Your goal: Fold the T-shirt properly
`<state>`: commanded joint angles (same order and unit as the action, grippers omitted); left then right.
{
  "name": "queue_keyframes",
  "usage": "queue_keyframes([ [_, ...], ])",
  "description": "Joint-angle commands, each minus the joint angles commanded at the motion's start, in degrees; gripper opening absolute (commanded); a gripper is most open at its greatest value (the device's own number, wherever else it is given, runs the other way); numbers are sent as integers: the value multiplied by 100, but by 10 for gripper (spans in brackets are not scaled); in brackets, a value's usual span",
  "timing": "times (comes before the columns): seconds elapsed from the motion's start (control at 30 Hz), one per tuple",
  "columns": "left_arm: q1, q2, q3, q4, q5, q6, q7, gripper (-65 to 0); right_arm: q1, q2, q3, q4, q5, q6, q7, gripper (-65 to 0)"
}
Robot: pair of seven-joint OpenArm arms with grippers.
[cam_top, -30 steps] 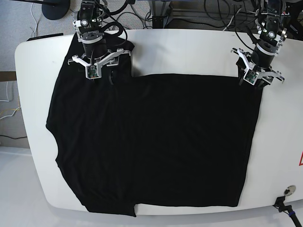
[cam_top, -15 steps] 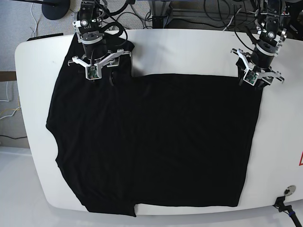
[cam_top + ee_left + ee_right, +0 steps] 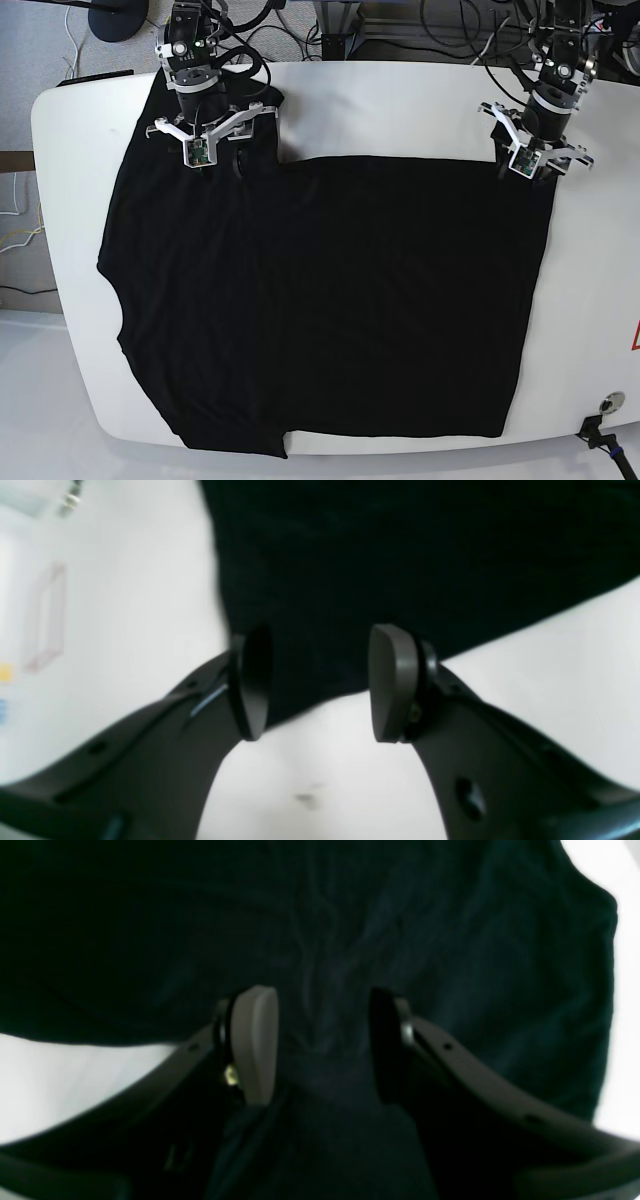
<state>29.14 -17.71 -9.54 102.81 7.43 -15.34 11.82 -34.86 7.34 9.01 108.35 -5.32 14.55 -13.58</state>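
Note:
The black T-shirt [image 3: 320, 300] lies spread flat over most of the white table [image 3: 400, 110], with a sleeve reaching the far left edge. My left gripper [image 3: 528, 168] is open over the shirt's far right corner. In the left wrist view the gripper [image 3: 320, 685] is empty, and the shirt's corner [image 3: 400, 555] lies just under and between its fingers. My right gripper [image 3: 220, 160] is open over the far left sleeve area. In the right wrist view the gripper [image 3: 320, 1045] is spread over wrinkled shirt fabric [image 3: 350, 915] and holds nothing.
Cables and a round stand base [image 3: 120, 20] lie on the floor behind the table. A metal grommet [image 3: 610, 403] and a black clamp [image 3: 600, 440] sit at the near right corner. A red mark [image 3: 634, 338] is at the right edge.
My left gripper has shifted slightly toward the far left, over the shirt's corner. The right gripper and the shirt have barely moved.

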Motion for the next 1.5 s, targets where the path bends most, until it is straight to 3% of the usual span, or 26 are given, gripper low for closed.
queue_keyframes([
  [0.3,44,492,9,-273,-18,0,-18,-360,26,35,9,-299,0,0,26,-363],
  [0.57,35,510,18,334,-18,-9,-18,-362,202,9,-9,9,44,9,35,-363],
  [0.83,-246,862,448,598,-18,-18,-18,-362,668,26,-870,158,0,9,0,-363],
  [1.07,-369,932,818,580,-18,-26,-18,-359,862,-9,-958,220,53,9,0,-363],
  [1.37,-809,967,1538,571,-44,-26,0,-355,1363,-791,-967,246,114,9,-9,-363],
  [1.5,-914,967,1749,563,-26,-26,0,-355,1609,-905,-967,246,862,9,-334,-363],
])
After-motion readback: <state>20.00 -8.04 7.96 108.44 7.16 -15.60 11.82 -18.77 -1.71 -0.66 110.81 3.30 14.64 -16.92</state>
